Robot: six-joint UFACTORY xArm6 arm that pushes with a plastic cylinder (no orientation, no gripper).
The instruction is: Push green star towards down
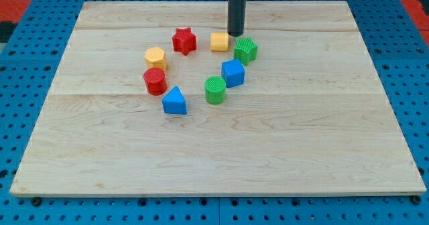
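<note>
The green star (pixel 246 50) lies on the wooden board (pixel 214 151) right of centre near the view's top. My tip (pixel 235 34) stands just above and slightly left of it, close to its upper edge, and right beside a yellow block (pixel 219 42). The dark rod rises out of the top of the view.
A red star (pixel 184 41) lies left of the yellow block. A yellow hexagon (pixel 155 57) and red cylinder (pixel 155 81) sit further left. A blue triangle (pixel 175 100), green cylinder (pixel 215 90) and blue cube (pixel 233 72) lie below, the cube just under the green star.
</note>
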